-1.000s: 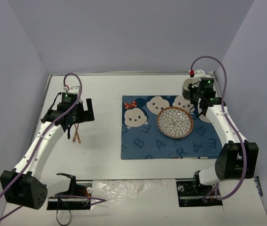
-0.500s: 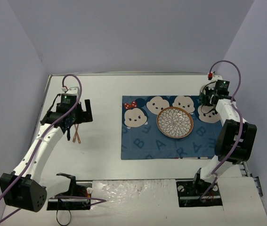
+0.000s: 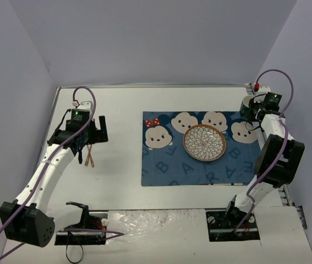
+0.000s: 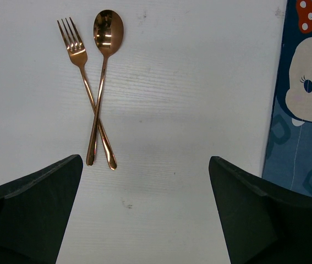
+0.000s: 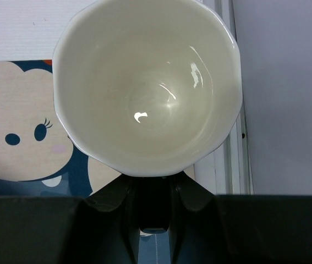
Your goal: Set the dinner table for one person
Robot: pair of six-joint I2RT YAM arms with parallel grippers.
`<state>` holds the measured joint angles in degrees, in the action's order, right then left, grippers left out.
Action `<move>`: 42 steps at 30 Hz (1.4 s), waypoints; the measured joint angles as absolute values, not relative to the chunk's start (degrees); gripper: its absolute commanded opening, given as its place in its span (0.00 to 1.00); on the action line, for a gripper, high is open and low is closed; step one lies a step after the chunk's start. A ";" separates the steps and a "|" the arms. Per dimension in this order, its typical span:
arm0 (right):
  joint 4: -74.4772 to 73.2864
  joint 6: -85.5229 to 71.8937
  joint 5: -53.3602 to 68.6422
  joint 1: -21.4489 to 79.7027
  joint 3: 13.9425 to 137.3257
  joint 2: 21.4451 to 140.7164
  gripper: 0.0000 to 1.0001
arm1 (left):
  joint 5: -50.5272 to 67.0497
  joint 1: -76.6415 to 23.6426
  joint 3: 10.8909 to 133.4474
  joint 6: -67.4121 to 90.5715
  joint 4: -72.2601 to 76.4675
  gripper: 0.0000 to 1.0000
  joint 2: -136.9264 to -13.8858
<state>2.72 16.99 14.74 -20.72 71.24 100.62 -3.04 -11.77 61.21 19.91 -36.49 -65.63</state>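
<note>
My right gripper [image 5: 154,184] is shut on the handle of a white cup [image 5: 147,82], seen from above with nothing in it. The cup [image 3: 249,103] hangs over the far right corner of the blue cartoon mat [image 3: 167,165], close to the right edge of the dinner table [image 3: 122,104]. A patterned plate [image 3: 204,143] sits on the mat. My left gripper [image 4: 144,220] is open above bare tabletop. A copper fork [image 4: 81,77] and spoon [image 4: 107,33] lie crossed just ahead of it, to its left. In the top view this cutlery [image 3: 89,156] lies beside the left gripper [image 3: 98,131].
Lilac walls [image 3: 161,38] enclose the table on three sides, the right wall [image 5: 288,93] very near the cup. The table's metal edge strip [image 5: 230,159] runs under the cup. The mat's left edge [image 4: 304,110] shows at the right of the left wrist view.
My right arm has swung the cup rightward and down, from above the mat's far right part to the table's right edge. The left arm and cutlery have stayed still.
</note>
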 measured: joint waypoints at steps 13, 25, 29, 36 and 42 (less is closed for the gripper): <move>2.87 17.96 17.04 -20.99 72.46 104.72 0.00 | -3.01 -11.77 61.19 19.81 -36.49 0.97 -65.89; 3.57 17.96 17.97 -20.99 72.55 107.64 0.14 | -3.01 -11.75 61.14 19.73 -36.47 0.97 -65.93; 3.88 17.99 17.93 -21.03 72.55 107.68 0.43 | -3.01 -11.75 61.14 19.72 -36.47 0.97 -65.93; 6.22 16.95 16.77 -21.47 72.15 107.17 0.71 | -2.98 -11.75 61.14 19.70 -36.47 0.97 -65.93; 5.98 13.74 14.27 -21.73 70.34 100.83 0.84 | -2.99 -11.75 61.14 19.70 -36.47 0.97 -65.93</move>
